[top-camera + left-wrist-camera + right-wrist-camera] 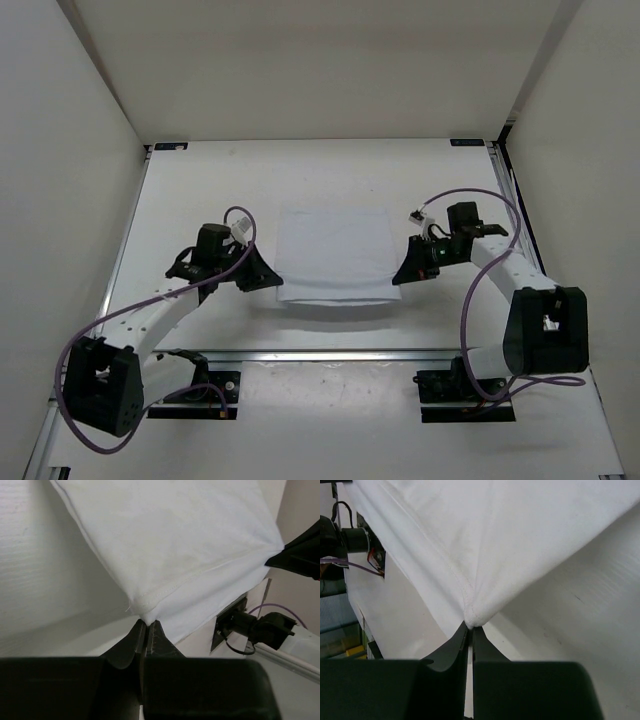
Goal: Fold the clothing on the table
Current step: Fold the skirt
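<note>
The main risk from here is the shallow bite. Each claw has only the very tip of a corner, so a quick pull, or one arm travelling ahead of the other, could let the thin fabric slide out and drop, or could drag the whole piece across the table (330, 170) instead of folding it. Uneven travel would also lay the near edge down crooked and leave a skewed fold. At the left corner more than one layer seems to meet below the hem, and I cannot tell whether all of it is caught; a loose layer would sag and bunch under the fold. The clothing (335, 250) lies in the middle of the table between the two arms, its far part flat and its near edge raised slightly, casting a shadow beneath it. The left claw (146, 626) is shut, its two fingers pressed together on the near left corner of the clothing, right at the stitched hem, with fabric fanning up and away from the pinch. The right claw (470, 628) is likewise closed tight on the near right corner, the fabric drawn to a point between its fingers. The edge between them looks fairly taut, which I judge suits a level carry toward the far side
</note>
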